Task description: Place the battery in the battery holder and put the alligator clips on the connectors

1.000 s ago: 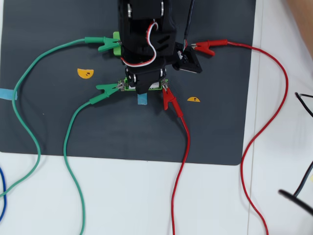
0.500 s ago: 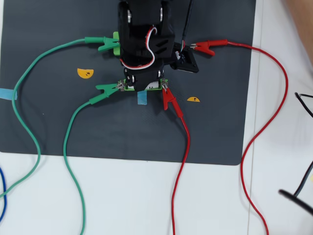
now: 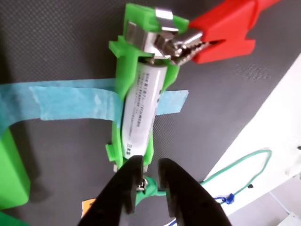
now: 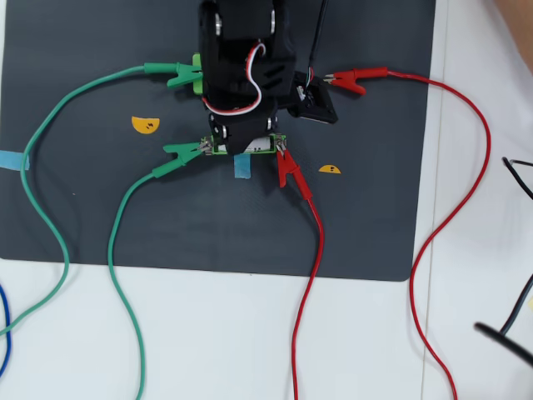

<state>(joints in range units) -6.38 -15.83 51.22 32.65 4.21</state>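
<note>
Wrist view: slim white cylindrical battery seated in narrow bright-green plastic holder; red-sleeved alligator clip bites top tab. Black two-finger gripper empty, jaws narrowly parted, at holder's lower end. Overhead view: green-sleeved clip on holder's left tab. Task looks essentially done.

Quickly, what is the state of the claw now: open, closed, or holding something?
Claw: slightly open and holding nothing, at the near end of the battery holder.
</note>
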